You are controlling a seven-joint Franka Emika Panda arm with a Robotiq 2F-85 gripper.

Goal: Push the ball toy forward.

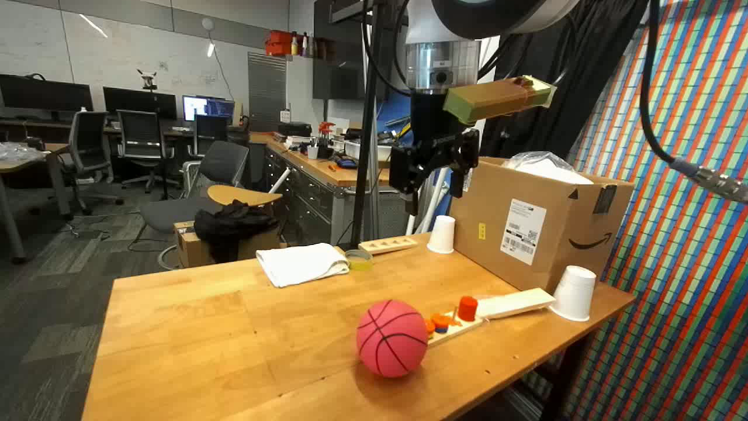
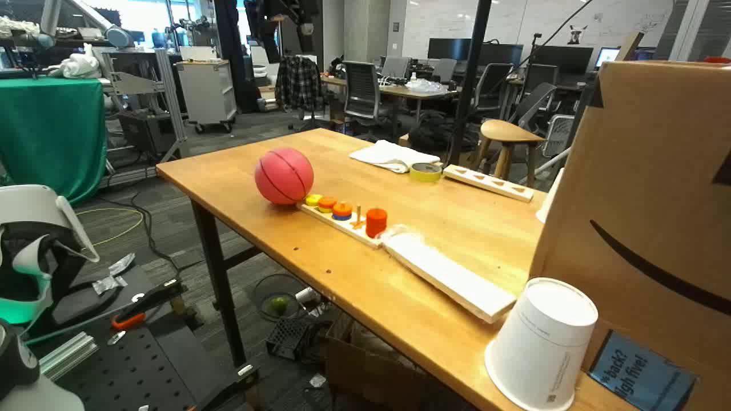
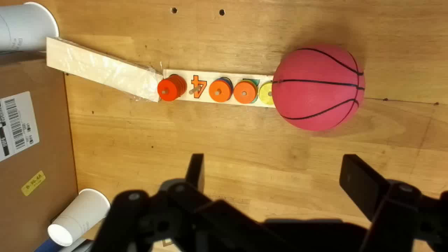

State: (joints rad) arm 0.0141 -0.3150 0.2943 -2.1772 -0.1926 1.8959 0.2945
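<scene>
The pink toy basketball rests on the wooden table, low and a little right of centre in an exterior view; the wrist view shows it at upper right. It sits at the yellow end of a numbered peg board, covering that tip in the wrist view; whether they touch cannot be told. From left to right there, the board carries a red ring stack, a peg by a printed 4, two orange-topped stacks and a yellow ring.

The pincer hangs above the table, its jaws wide apart with tabletop showing between them.

A pale wooden plank runs from the red end toward an upside-down paper cup, lower right in an exterior view. A second paper cup stands beside the cardboard box. Mid-frame in an exterior view, a folded white cloth, a yellow tape roll and a board with triangular cutouts lie near one another.
</scene>
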